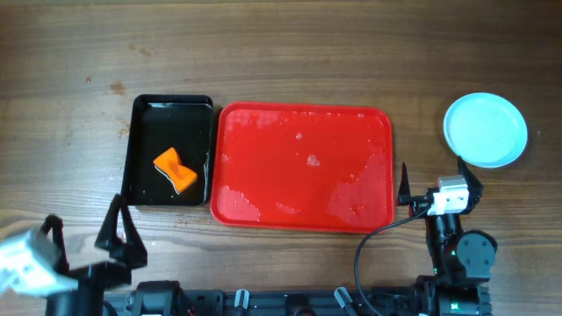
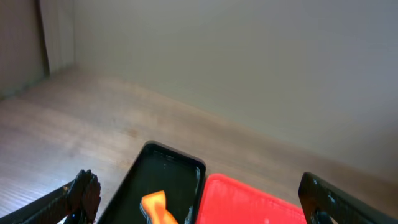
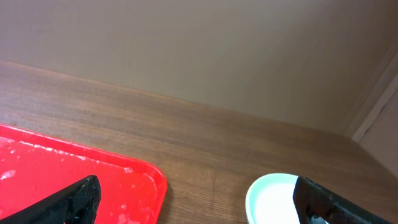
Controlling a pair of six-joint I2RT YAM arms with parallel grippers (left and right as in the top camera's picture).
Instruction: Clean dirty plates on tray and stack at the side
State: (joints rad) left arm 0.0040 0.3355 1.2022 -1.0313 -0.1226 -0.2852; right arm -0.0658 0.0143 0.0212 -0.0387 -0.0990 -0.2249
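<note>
The red tray (image 1: 303, 167) lies in the middle of the table, its surface wet with a film and droplets and no plate on it. A round pale plate (image 1: 485, 130) rests on the wood to the right of the tray, looking clean on top; whether others lie under it I cannot tell. My right gripper (image 1: 436, 183) is open near the tray's front right corner, short of the plate (image 3: 273, 199), with the tray corner (image 3: 62, 168) at its left. At the front left my left gripper (image 1: 88, 230) hangs open and holds nothing.
A black tray (image 1: 149, 140) with an orange sponge (image 1: 175, 169) sits against the red tray's left side. In the left wrist view the black tray (image 2: 155, 177), the sponge (image 2: 158, 208) and the red tray (image 2: 249, 199) lie ahead between the fingers.
</note>
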